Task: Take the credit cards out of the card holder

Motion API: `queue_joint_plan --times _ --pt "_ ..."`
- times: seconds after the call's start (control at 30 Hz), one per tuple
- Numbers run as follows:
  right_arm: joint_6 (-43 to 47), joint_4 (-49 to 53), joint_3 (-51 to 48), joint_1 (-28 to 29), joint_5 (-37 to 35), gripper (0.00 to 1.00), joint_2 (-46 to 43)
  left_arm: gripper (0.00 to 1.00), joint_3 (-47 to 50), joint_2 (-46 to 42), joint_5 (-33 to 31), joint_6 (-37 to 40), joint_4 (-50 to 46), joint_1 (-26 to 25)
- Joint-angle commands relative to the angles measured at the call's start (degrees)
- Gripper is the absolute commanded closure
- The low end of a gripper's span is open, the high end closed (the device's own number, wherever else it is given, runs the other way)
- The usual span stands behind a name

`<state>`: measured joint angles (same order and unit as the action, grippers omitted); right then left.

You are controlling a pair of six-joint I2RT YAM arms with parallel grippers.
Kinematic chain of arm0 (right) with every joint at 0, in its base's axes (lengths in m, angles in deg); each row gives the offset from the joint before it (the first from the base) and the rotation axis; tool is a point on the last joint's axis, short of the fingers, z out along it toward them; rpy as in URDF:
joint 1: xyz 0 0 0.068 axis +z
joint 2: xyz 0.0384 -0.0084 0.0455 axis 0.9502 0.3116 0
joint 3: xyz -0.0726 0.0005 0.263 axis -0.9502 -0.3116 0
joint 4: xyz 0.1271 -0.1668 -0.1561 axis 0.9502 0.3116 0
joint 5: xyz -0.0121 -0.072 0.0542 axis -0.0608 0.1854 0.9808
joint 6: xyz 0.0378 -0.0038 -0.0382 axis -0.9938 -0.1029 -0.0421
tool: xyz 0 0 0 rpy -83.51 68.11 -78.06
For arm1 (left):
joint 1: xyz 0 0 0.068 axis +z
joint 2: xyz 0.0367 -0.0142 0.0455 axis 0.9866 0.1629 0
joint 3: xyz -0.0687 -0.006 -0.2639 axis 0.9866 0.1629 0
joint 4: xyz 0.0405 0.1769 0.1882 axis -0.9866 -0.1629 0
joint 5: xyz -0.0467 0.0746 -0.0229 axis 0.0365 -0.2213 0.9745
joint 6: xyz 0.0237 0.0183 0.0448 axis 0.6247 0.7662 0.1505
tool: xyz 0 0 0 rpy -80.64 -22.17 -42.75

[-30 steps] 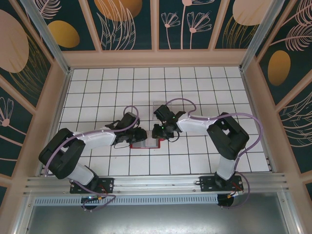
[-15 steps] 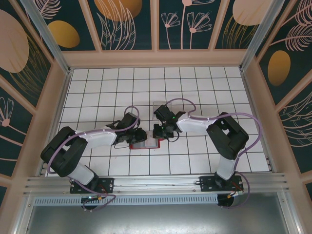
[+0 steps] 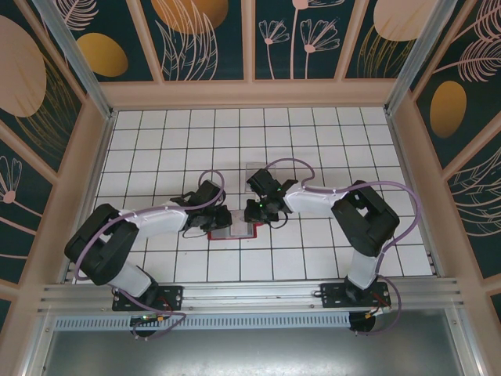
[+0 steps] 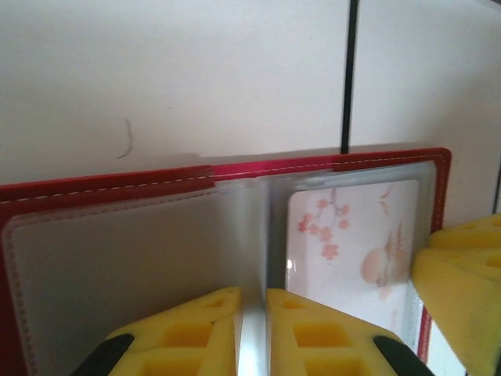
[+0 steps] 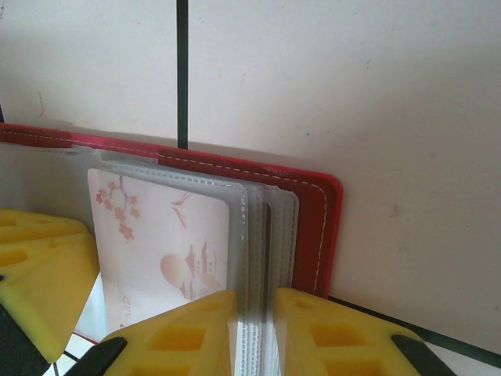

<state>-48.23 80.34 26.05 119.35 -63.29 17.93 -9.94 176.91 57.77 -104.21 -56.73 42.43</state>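
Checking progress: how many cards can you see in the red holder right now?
1: a pale blossom-print card in a clear sleeve of the open holder. More may hide behind other sleeves.

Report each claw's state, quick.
Left claw: part open, closing over a clear sleeve of the card holder.
Right claw: part open, closing over the holder's sleeve stack.

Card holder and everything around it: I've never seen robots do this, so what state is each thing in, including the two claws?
Card holder: open, lying flat, red cover underneath.
Sleeves: clear, fanned apart, not yet pinched.
Card: blossom print, tucked inside a sleeve, not yet out.
Left gripper: part open over a sleeve leaf near the holder's middle.
Right gripper: part open at the sleeves' outer edges.
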Motion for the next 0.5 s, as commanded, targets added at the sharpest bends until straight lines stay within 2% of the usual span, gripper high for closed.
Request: queue_joint_plan --times 0.0,0.47 --pt "0.2 0.6 -1.7 0.1 -0.4 0.8 1.2 0.81 -1.2 -2.9 -1.0 0.8 -2.2 0.3" --pt "0.4 0.8 -2.0 -0.1 -0.3 0.84 1.4 0.79 4.4 -2.4 9.4 -1.8 10.8 1.9"
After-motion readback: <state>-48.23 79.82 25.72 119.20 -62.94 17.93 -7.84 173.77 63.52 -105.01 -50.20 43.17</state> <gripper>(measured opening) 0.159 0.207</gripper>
